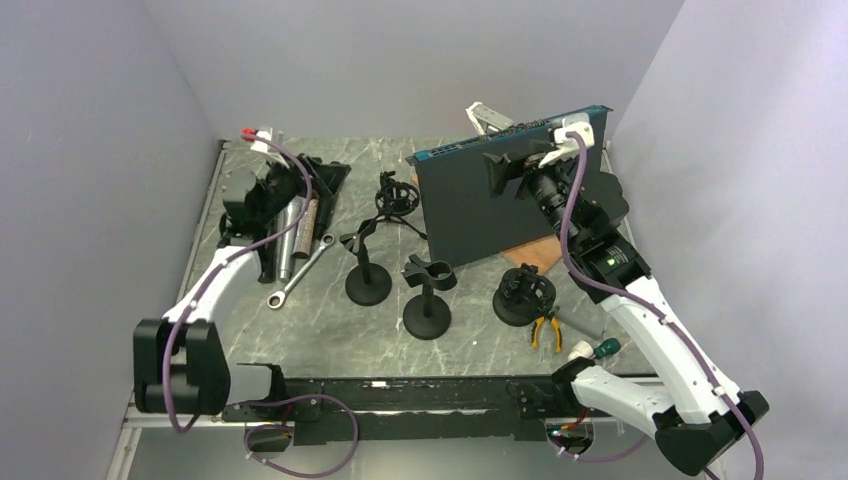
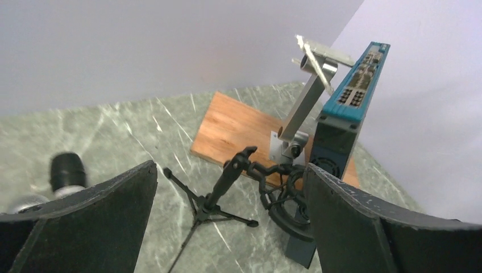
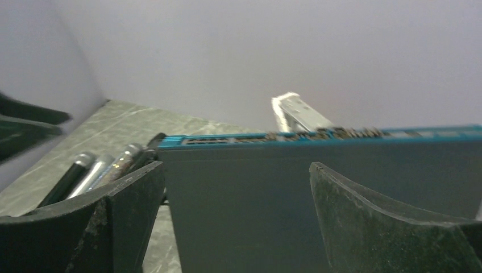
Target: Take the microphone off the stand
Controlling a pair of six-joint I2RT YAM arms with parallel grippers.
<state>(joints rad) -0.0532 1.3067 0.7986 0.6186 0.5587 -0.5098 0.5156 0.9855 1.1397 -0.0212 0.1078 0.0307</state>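
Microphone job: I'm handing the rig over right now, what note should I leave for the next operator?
Left gripper: fingers open, empty, over the left side of the table.
Right gripper: fingers open, empty, up at the top edge of the blue panel.
Microphone lies on the table under the left arm, by the wrench.
Clip stands and shock mount look empty, so removal seems done.
Left: confirm, then retract both arms.

Dark, blue-edged rack unit (image 1: 490, 205) standing up on its long edge on a wooden board (image 1: 530, 255) at the back right, a silver bracket (image 1: 488, 117) poking up behind it. Down on the marble table (image 1: 330, 340), a wrench (image 1: 298, 272) lies left of centre. Yellow-handled pliers (image 1: 545, 328) sit near a green-handled screwdriver (image 1: 605, 347) at front right.
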